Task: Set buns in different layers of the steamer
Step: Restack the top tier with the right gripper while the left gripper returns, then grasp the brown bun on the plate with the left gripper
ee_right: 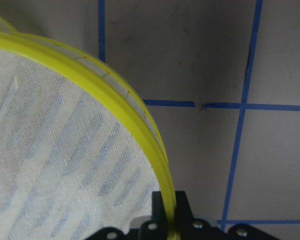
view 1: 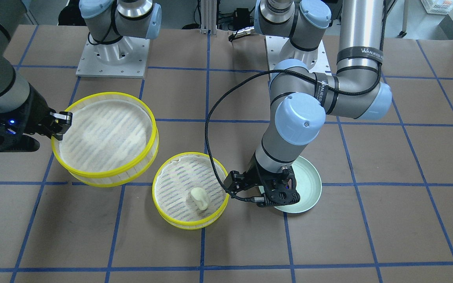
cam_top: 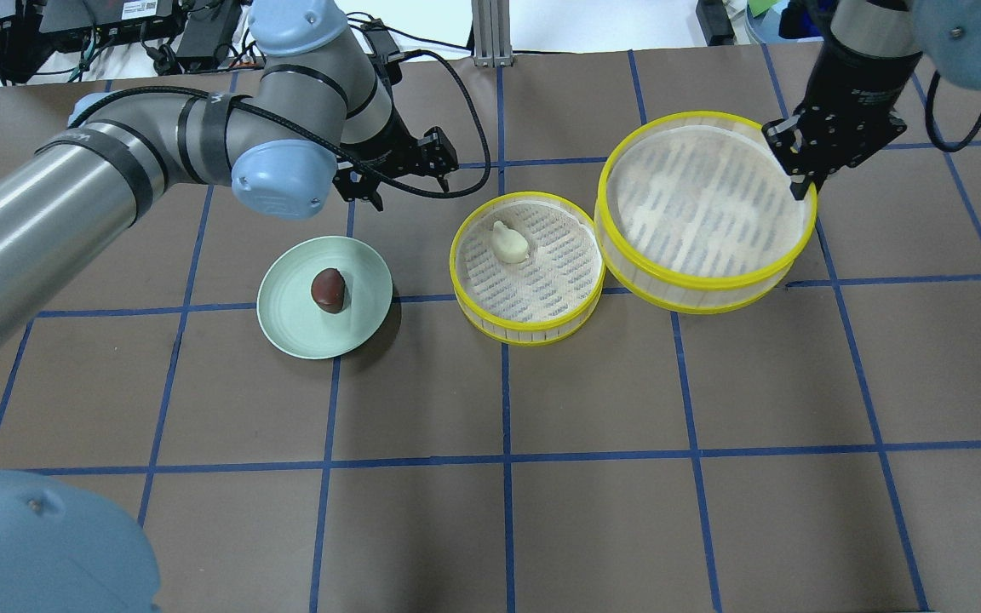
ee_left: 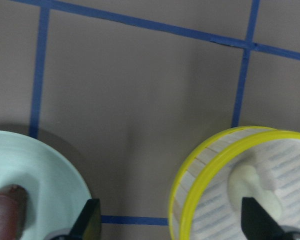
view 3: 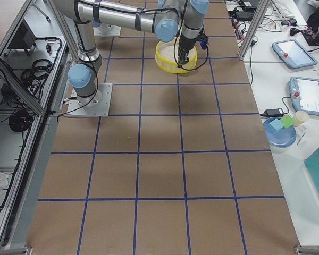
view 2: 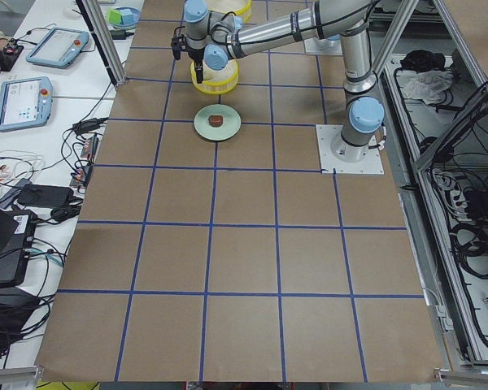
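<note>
Strap lettered "WAN…" on left arm, right gripper on steamer tray rim

Bright, even light from above everywhere. Soft shadow hugs the plate; faint ones smear the table. Glare streaks my left arm tube. My wrist views run soft, left fingertips blurred. Side views show everything tiny.

Open table between plate and small tray

right tool | clamped on yellow rim of steamer tray | table with blue tape lines beside
</note>
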Action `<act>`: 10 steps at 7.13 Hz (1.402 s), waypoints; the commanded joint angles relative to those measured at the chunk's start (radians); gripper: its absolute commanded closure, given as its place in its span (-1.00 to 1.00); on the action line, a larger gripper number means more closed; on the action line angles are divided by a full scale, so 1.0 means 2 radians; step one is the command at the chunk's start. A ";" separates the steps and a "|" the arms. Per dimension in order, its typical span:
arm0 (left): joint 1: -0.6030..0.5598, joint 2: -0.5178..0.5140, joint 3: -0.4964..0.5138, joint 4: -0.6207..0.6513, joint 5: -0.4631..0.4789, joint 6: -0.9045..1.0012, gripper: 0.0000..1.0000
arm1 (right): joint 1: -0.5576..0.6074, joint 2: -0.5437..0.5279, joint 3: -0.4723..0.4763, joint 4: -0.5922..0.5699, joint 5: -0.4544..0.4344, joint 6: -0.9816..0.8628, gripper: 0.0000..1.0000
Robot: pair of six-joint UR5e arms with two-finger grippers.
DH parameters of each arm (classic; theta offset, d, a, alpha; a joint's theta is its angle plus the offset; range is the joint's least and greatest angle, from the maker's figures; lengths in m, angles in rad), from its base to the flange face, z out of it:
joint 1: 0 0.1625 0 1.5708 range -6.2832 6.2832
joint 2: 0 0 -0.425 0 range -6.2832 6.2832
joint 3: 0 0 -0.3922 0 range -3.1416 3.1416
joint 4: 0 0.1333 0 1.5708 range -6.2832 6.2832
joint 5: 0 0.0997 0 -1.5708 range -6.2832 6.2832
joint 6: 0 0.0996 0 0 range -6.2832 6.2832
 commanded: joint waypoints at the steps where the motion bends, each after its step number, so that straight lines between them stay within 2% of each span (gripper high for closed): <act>1: 0.045 0.026 -0.001 -0.060 0.055 0.116 -1.00 | 0.097 0.059 -0.004 -0.091 -0.003 0.112 1.00; 2: 0.065 0.034 -0.010 -0.063 0.066 0.190 -1.00 | 0.141 0.091 -0.015 -0.110 -0.022 0.159 1.00; 4: 0.080 0.031 -0.035 -0.068 0.065 0.299 -0.98 | 0.152 0.122 -0.029 -0.111 -0.021 0.180 1.00; 6: 0.080 0.017 -0.077 -0.050 0.058 0.310 -0.98 | 0.152 0.131 -0.022 -0.110 -0.011 0.157 1.00; 7: 0.080 0.012 -0.083 -0.050 0.049 0.310 -0.96 | 0.152 0.131 -0.020 -0.110 0.011 0.156 1.00; 8: 0.080 0.005 -0.091 -0.050 0.024 0.311 -0.95 | 0.152 0.130 -0.020 -0.107 0.012 0.156 1.00; 10: 0.080 -0.007 -0.093 -0.049 0.008 0.311 -0.86 | 0.151 0.130 -0.019 -0.110 0.001 0.134 1.00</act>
